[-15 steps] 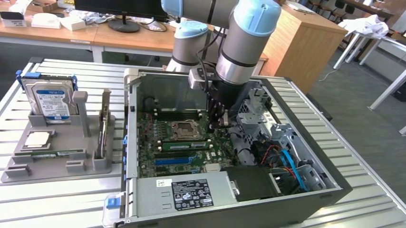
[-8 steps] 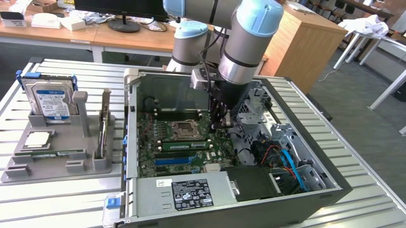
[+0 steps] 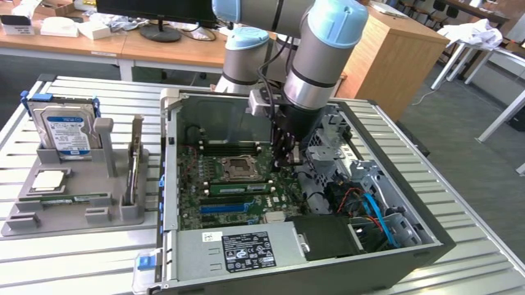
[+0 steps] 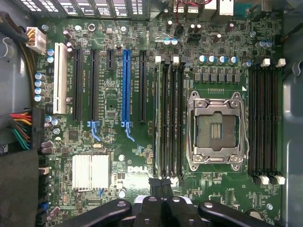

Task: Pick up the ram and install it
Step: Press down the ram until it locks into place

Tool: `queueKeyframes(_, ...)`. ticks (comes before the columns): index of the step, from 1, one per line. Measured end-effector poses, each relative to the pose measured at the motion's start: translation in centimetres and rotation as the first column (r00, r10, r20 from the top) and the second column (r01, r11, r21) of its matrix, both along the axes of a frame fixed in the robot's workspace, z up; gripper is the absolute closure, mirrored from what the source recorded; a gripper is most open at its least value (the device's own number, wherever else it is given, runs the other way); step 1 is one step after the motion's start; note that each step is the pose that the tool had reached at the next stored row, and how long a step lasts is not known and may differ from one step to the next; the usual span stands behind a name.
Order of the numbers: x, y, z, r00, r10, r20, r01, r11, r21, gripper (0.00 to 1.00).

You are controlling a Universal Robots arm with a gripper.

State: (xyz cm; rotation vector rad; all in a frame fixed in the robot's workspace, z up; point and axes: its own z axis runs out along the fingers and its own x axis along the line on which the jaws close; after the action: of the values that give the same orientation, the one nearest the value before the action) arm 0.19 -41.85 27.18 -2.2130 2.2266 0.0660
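The ram, a thin green strip, lies flat in a slot of the grey holder on the exterior view's left, beside the open computer case. My gripper hangs inside the case above the motherboard, far from the ram. In the wrist view its black fingertips meet, shut, with nothing visible between them. They hover at the end of the black memory slots next to the processor socket. A second bank of slots lies on the socket's other side.
The holder also carries a silver hard drive with a blue-and-white label, a square processor chip and a thin board standing on edge. Drive cages, cables and the power supply crowd the case.
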Motion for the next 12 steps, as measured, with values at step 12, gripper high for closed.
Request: queueKeyframes(12, 0.00, 0.00, -0.96, 1.0000, 0.000, 0.0000, 0.000, 1.0000, 0.0000, 0.90)
